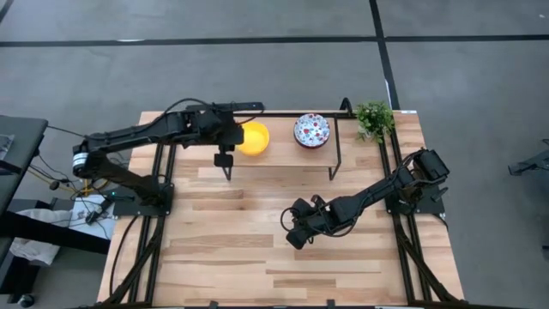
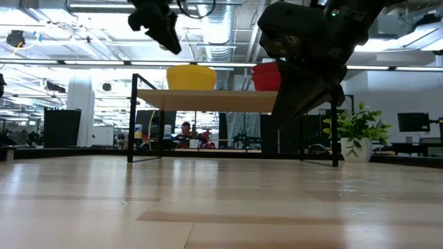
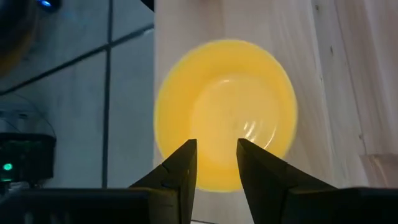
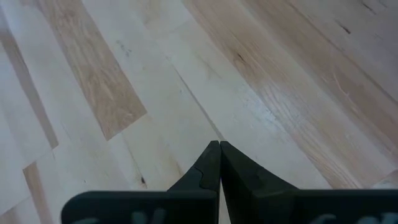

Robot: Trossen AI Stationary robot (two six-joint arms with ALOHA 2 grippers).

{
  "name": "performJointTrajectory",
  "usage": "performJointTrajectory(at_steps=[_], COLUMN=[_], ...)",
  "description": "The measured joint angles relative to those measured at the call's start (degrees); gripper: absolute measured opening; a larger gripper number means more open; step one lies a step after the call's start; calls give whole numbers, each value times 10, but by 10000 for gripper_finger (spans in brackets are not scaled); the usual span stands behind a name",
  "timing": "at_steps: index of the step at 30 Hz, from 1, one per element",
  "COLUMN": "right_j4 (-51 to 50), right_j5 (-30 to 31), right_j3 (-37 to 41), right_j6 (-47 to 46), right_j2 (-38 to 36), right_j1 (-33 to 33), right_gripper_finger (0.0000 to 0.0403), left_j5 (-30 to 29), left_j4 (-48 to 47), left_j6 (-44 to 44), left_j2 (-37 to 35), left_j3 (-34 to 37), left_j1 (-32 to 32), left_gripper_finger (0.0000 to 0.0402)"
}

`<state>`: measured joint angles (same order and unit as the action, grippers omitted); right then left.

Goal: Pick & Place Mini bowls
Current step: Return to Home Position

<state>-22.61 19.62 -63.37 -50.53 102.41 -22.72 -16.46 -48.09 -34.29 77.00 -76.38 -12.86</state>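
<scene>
Two bowls show on the shelf (image 2: 221, 101) from above: a yellow bowl (image 1: 253, 138) and a floral-speckled bowl (image 1: 311, 130), set apart. The left gripper (image 3: 216, 146) hangs over the yellow bowl, fingers narrowly parted, empty. The right gripper (image 4: 219, 144) is closed on nothing above the table (image 4: 280, 93). Judged: placing is done and the return home is in hand. Next, the left arm must swing back to its home.

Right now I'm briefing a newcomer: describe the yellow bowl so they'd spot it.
Find the black-framed shelf beside the green plant. The yellow bowl sits on top, near the left tool; its neighbour there is speckled white, this one plain.
</scene>
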Motion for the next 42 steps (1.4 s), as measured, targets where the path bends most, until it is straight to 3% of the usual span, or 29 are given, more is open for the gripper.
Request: performJointTrajectory(at_steps=[4, 10, 14, 19, 25, 29, 34, 37, 42], right_j4=[2, 44, 46, -3, -69, -119, -112, -131, -150], right_j5=[14, 39, 80, 168, 253, 242, 224, 156, 175], right_j3=[0, 0, 0, 0, 0, 0, 0, 0, 0], right_j6=[0, 37, 73, 100, 131, 104, 99, 128, 133], right_j2=[0, -8, -44, -120, -233, -310, -367, -381, -432], right_j1=[0, -12, -26, -51, -97, -124, -154, -170, -190], right_gripper_finger=[0, 0, 0, 0, 0, 0, 0, 0, 0], left_j5=[6, 74, 144, 151, 99, 34, -31, -45, -45], left_j4=[15, 18, 23, 61, 144, 196, 275, 306, 369], left_j6=[25, 194, 319, 424, 513, 531, 525, 524, 531], left_j2=[-30, -100, -160, -253, -372, -437, -493, -512, -530], left_j3=[0, 9, 48, 136, 244, 302, 379, 424, 491], left_j1=[0, 1, 16, 81, 164, 212, 254, 269, 281], left_gripper_finger=[114, 114, 114, 114, 107, 103, 101, 101, 102])
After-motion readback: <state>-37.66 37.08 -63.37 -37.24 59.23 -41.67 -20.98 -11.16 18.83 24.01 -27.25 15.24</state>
